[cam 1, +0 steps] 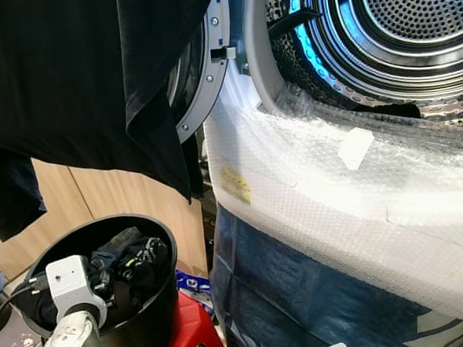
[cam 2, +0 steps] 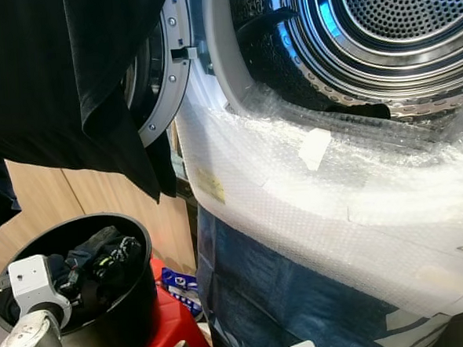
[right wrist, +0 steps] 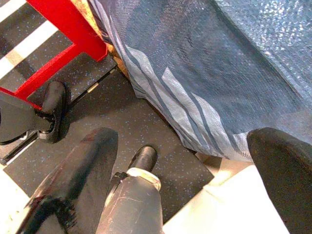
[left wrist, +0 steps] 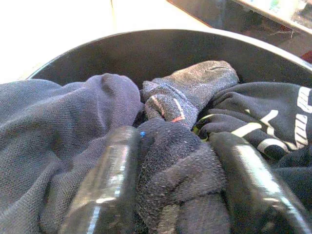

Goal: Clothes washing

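Clothes (left wrist: 185, 175) lie heaped in one black round tub (cam 1: 152, 225), and the left pincer (left wrist: 183, 195) is down among them: its two black fingers (left wrist: 105, 190) stand apart with a fold of dark knit cloth bulging between them, each finger pressed against the fabric. I cannot tell whether that fold is truly gripped or merely straddled. Just beyond the fingertips sits one grey sock (left wrist: 190, 90) with a small red-and-white mark, a navy knit piece (left wrist: 58, 126) to one side of it, and a black garment with white lettering (left wrist: 263, 122) to the other, all against the tub's far wall.

From the head views, the tub rests on one red stool (cam 1: 195, 329), with the left arm's white wrist camera (cam 1: 69, 282) at the tub's near rim. One large black garment (cam 1: 84, 72) hangs above, draped across the upper left. To the right stands one washing machine, door (cam 1: 202, 81) swung open, its perforated steel drum (cam 1: 410, 13) showing; dark cloth lies along the drum's lower lip. Bubble wrap (cam 1: 336, 206) covers the machine's front, with blue sheeting (cam 1: 302, 295) below it.

The right pincer (right wrist: 195, 180) hangs low over the dark speckled floor (right wrist: 165, 165), its two fingers spread wide and holding nothing, beside the blue sheeting and a leg of the red stool.
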### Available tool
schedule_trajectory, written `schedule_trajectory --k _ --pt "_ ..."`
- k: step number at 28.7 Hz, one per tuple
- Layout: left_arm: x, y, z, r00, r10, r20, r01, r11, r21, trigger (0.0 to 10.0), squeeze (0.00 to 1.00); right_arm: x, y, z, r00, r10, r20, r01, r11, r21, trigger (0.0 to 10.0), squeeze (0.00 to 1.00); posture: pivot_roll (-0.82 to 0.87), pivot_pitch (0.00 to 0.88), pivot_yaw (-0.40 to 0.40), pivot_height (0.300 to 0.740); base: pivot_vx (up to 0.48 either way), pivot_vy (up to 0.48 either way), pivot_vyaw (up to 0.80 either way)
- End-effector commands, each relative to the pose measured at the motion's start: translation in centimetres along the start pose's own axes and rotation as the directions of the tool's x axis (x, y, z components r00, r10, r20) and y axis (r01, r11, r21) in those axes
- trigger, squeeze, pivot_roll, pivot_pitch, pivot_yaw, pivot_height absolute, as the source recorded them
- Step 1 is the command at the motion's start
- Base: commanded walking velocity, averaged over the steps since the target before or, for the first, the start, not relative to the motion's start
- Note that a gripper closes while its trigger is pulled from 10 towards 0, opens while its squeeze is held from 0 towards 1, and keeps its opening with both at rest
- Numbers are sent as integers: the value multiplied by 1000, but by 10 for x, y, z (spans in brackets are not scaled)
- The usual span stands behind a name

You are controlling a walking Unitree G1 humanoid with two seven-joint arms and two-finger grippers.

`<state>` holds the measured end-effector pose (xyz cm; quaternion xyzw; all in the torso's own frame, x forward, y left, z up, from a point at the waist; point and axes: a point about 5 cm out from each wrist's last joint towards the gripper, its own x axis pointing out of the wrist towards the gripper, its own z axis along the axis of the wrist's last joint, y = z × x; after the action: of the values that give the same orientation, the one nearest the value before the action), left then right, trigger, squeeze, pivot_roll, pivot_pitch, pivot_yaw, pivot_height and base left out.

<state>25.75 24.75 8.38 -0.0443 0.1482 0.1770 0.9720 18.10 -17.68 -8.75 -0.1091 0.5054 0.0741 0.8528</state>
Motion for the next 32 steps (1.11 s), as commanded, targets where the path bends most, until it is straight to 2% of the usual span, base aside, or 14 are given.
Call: schedule_trajectory --k 1,8,10,15,20,25,29,32 --pt "1 -3 -5 1000 -20 -21 21 999 50 0 0 0 0 2 1000 0 3 0 1000 1 10000 0 134 0 -19 740 0 0 0" --pt "1 -1 -3 1000 -14 -9 14 998 55 0 0 0 -1 0 1000 -8 -1 8 1000 11 10000 0 140 0 -17 740 0 0 0" --pt "1 -2 -3 999 -44 -10 45 996 81 0 0 0 -2 0 1000 -9 -3 9 1000 18 10000 0 140 0 -17 740 0 0 0" --pt "0 -2 -3 999 -41 5 40 995 96 0 0 0 -1 0 1000 -8 -2 8 1000 26 10000 0 140 0 -17 740 0 0 0" --pt "-1 -3 1 998 -52 19 50 995 91 0 0 0 -1 0 1000 -6 0 6 1000 26 10000 0 140 0 -17 740 0 0 0" --pt "-9 -3 2 992 -124 20 121 986 117 0 0 0 -2 -1 1000 -12 -2 12 1000 24 10000 0 146 0 -16 740 0 0 0" --pt "-12 -6 9 985 -168 45 165 984 72 0 0 0 -2 -1 1000 -12 -1 12 1000 23 10000 0 146 0 -16 740 0 0 0" --pt "-18 -14 25 961 -261 96 258 965 45 0 0 0 -2 -1 1000 -12 -1 12 1000 25 10000 0 152 0 -19 740 0 0 0"
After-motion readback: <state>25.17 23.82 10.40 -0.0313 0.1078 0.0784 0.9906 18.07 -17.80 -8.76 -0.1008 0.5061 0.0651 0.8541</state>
